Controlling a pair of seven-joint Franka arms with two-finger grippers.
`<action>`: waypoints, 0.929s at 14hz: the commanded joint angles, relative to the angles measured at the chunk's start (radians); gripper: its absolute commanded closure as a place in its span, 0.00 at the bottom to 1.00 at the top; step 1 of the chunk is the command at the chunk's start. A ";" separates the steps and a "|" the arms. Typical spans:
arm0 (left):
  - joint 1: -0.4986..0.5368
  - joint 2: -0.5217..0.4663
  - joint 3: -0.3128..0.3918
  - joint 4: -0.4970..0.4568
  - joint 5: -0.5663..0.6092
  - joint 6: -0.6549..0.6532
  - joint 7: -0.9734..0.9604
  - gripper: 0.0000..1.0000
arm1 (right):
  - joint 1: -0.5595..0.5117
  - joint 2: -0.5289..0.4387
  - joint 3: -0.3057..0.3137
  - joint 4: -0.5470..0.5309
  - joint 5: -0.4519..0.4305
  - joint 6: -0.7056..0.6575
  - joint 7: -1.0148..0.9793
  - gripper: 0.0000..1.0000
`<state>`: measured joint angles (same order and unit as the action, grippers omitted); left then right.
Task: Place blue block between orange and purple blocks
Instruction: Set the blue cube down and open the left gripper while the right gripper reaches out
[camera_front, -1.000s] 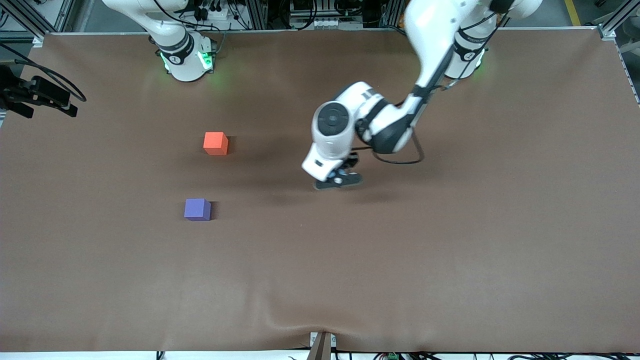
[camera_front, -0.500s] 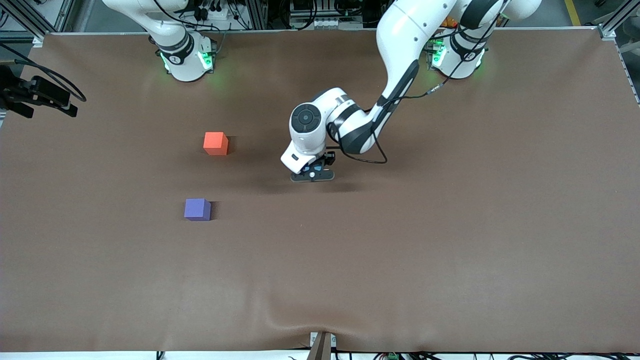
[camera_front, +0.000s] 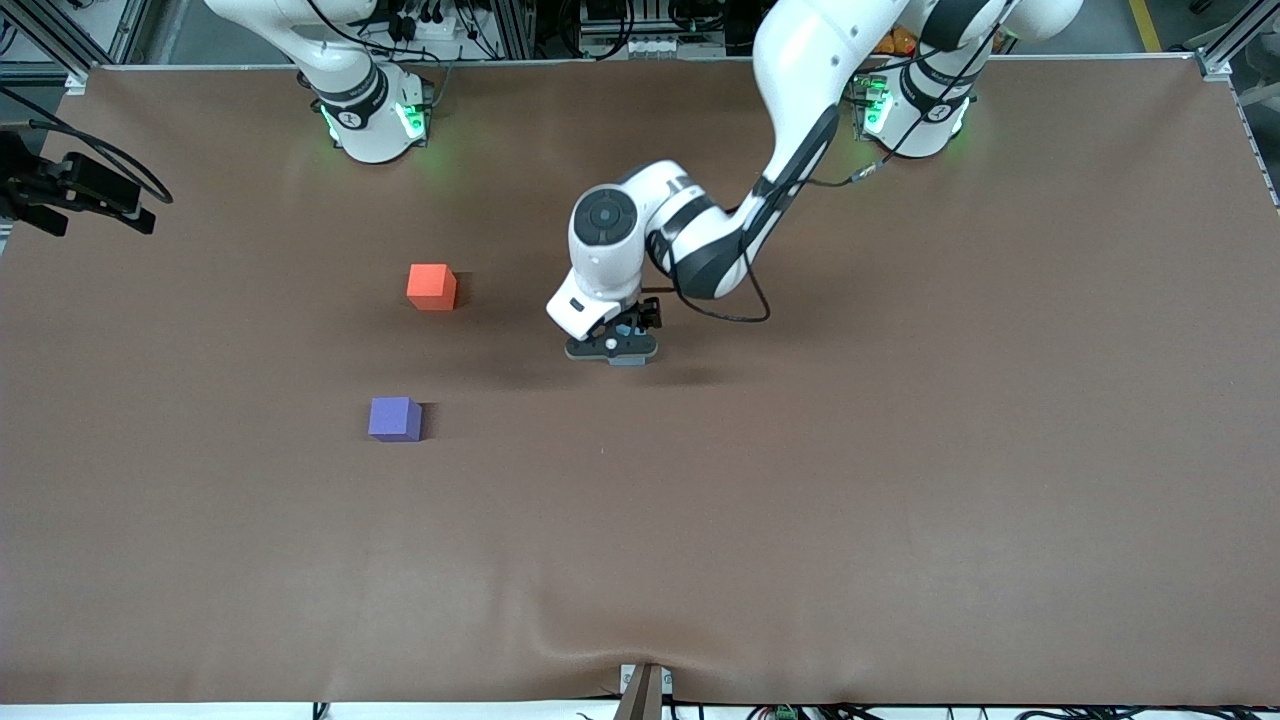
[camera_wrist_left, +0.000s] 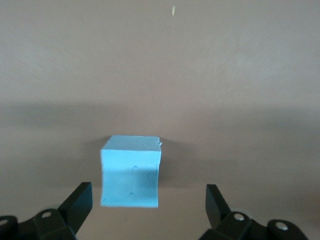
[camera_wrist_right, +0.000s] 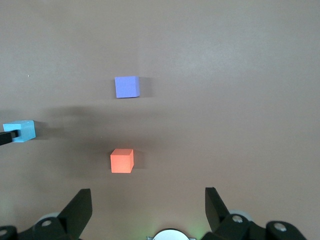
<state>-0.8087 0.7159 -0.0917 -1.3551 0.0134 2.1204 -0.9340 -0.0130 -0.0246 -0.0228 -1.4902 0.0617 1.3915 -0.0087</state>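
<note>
the left pincer (camera_front: 612, 352) hangs over the middle of the tabletop (camera_front: 800, 500), well apart from the other two cubes. in the left wrist view its fingers (camera_wrist_left: 80, 200) stand wide open, and the blue block (camera_wrist_left: 131, 171) sits in the gap between them, closer to one finger, neither finger touching it. whether the block is on the tabletop or just off it i cannot tell; the shadow beside it suggests it rests there. the wide spread comes from letting go of the cube, so i judge this the moment just after the release.

the right pincer (camera_wrist_right: 147, 207) waits high near its own base, fingers spread and holding nothing, looking down on the orange block (camera_front: 431, 286) and, past it, the purple block (camera_front: 394, 418). these two lie apart with a bare strip between them, room for a third cube, toward the right arm's end from the left pincer.

count: three cubes, one each of blue, orange and purple; two pincers.
</note>
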 joint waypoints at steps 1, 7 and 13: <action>0.058 -0.172 0.006 -0.030 0.016 -0.118 -0.003 0.00 | -0.016 0.032 0.003 0.015 0.013 -0.009 -0.010 0.00; 0.311 -0.369 0.004 -0.033 0.023 -0.301 0.084 0.00 | -0.016 0.181 0.004 0.019 0.010 -0.015 -0.008 0.00; 0.586 -0.467 0.000 -0.055 0.023 -0.433 0.302 0.00 | 0.148 0.258 0.011 -0.077 0.039 0.171 0.006 0.00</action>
<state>-0.2998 0.3090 -0.0756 -1.3681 0.0220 1.7189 -0.6734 0.0761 0.2260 -0.0111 -1.5146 0.0777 1.4875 -0.0088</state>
